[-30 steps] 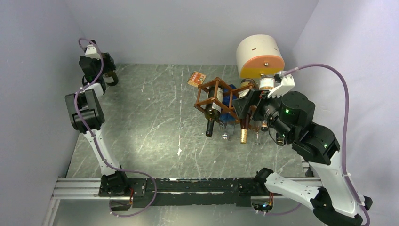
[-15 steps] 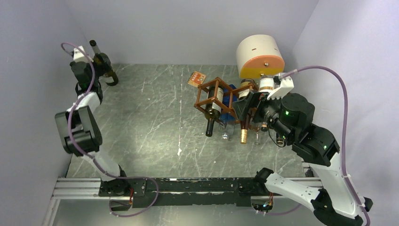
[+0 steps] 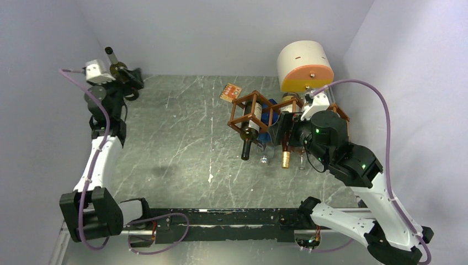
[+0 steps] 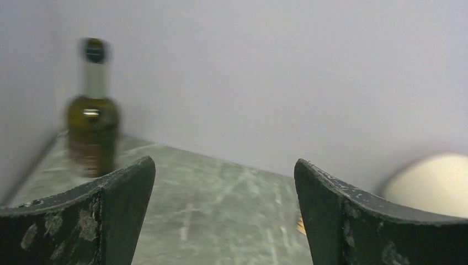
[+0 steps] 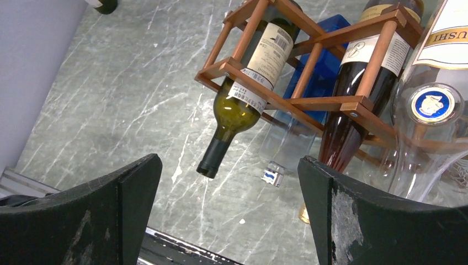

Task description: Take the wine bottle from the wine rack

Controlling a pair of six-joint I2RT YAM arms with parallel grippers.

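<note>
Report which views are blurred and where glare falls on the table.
Left wrist: motion-blurred, the standing bottle and the cream cylinder both smeared. Right wrist: sharp, with the label crisp on the green bottle lying in the wine rack. Top external: sharp, with a pale sheen across the middle of the table.

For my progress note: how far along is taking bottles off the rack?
Done: one bottle stands upright off the wine rack, free of the open left gripper. In hand: the open right gripper faces the rack, empty. Left: a green bottle and others lie in it.
</note>
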